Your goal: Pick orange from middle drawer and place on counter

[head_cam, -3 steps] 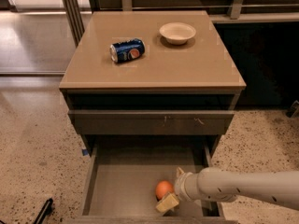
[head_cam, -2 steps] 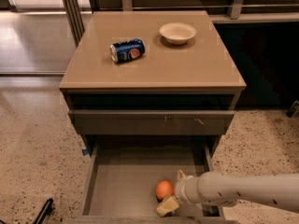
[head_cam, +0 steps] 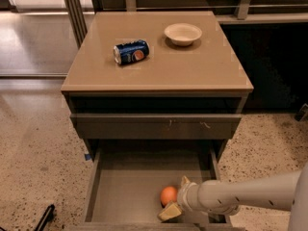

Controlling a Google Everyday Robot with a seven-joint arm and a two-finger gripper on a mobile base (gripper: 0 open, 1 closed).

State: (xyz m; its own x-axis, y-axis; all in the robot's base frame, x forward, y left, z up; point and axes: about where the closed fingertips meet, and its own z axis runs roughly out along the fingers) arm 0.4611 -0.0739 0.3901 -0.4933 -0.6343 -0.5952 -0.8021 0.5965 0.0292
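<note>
The orange (head_cam: 168, 195) lies on the floor of the open middle drawer (head_cam: 125, 186), toward its front right. My gripper (head_cam: 175, 196) reaches in from the right, its pale fingers spread on either side of the orange, one behind it and one in front (head_cam: 169, 211). The fingers are open around the fruit and it still rests on the drawer floor. The tan counter (head_cam: 192, 66) is the top of the cabinet above.
A blue soda can (head_cam: 131, 51) lies on its side on the counter, and a pale bowl (head_cam: 183, 33) stands behind it to the right. The closed upper drawer front (head_cam: 155, 125) overhangs the back of the open drawer. Speckled floor (head_cam: 33, 153) surrounds the cabinet.
The gripper has lowered slightly with its fingers still open around the orange. The orange has not moved.
</note>
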